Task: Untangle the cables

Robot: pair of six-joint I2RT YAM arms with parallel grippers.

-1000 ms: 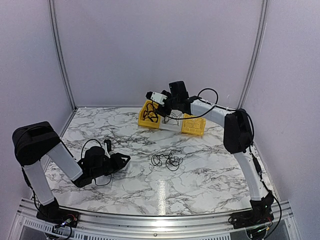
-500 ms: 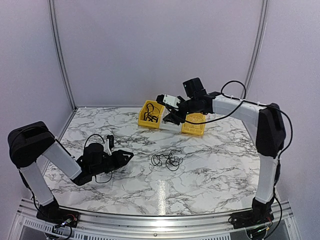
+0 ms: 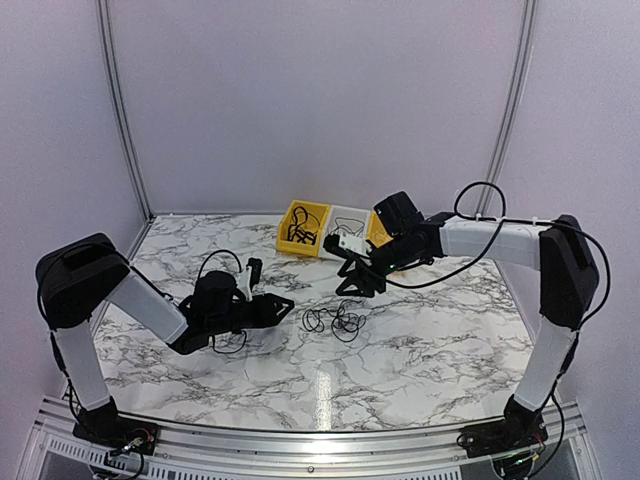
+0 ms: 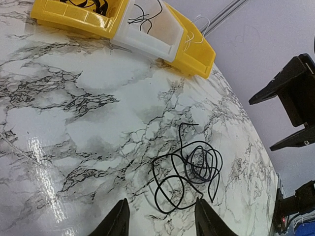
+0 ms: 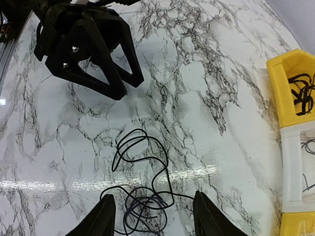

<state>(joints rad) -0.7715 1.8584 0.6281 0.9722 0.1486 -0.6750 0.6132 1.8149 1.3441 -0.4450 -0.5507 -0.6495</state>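
This looks like a robotics lab test cell: a left arm (image 3: 150,305) and a right arm (image 3: 490,240) are bolted to an aluminium rail (image 3: 320,440) at the near edge of a marble-patterned table (image 3: 420,350). Plain pale wall panels (image 3: 320,100) set in metal framing posts (image 3: 122,110) close it in. Two yellow parts bins (image 3: 298,247) and a white parts bin (image 3: 348,213) sit at the back.
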